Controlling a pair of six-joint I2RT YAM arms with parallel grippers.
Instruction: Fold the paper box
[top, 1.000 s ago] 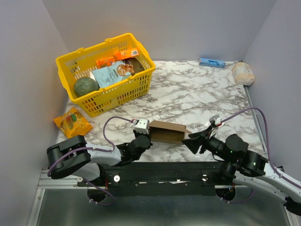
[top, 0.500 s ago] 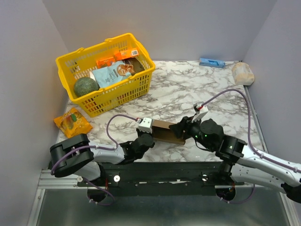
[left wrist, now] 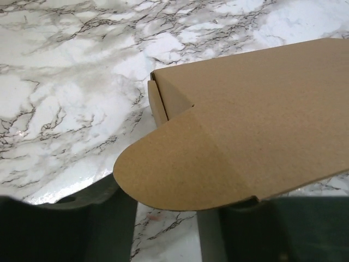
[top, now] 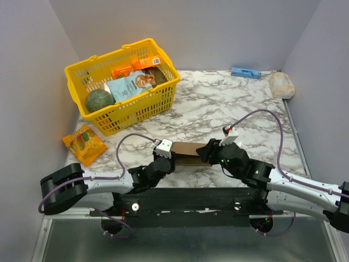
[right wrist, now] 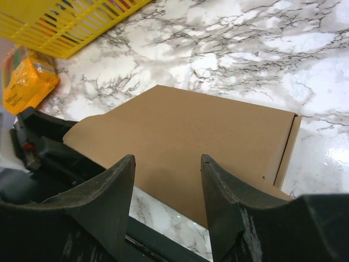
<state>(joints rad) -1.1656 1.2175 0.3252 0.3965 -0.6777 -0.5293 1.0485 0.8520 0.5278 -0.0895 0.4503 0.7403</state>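
The paper box (top: pixel 188 152) is a plain brown carton lying on the marble near the table's front edge, between my two grippers. In the left wrist view its rounded flap (left wrist: pixel 180 164) juts out over my left gripper (left wrist: pixel 170 212), whose fingers (left wrist: pixel 60 229) stand apart with bare marble between them. My left gripper (top: pixel 168 159) is at the box's left end, open and holding nothing. My right gripper (top: pixel 207 153) is at the box's right end. Its dark fingers (right wrist: pixel 112 191) are spread, and the right gripper (right wrist: pixel 166 159) stops just short of the box's top panel (right wrist: pixel 185 136).
A yellow basket (top: pixel 131 112) with packets and a green round item stands at the back left, its corner (right wrist: pixel 65 24) also in the right wrist view. An orange packet (top: pixel 84 143) lies left of the box. A small blue box (top: pixel 245 72) and a beige bag (top: pixel 281 84) sit far right.
My left gripper has gone from shut to open, letting go of the box's left end. The right arm swung in from the right to the box's right end. The box has settled lower.
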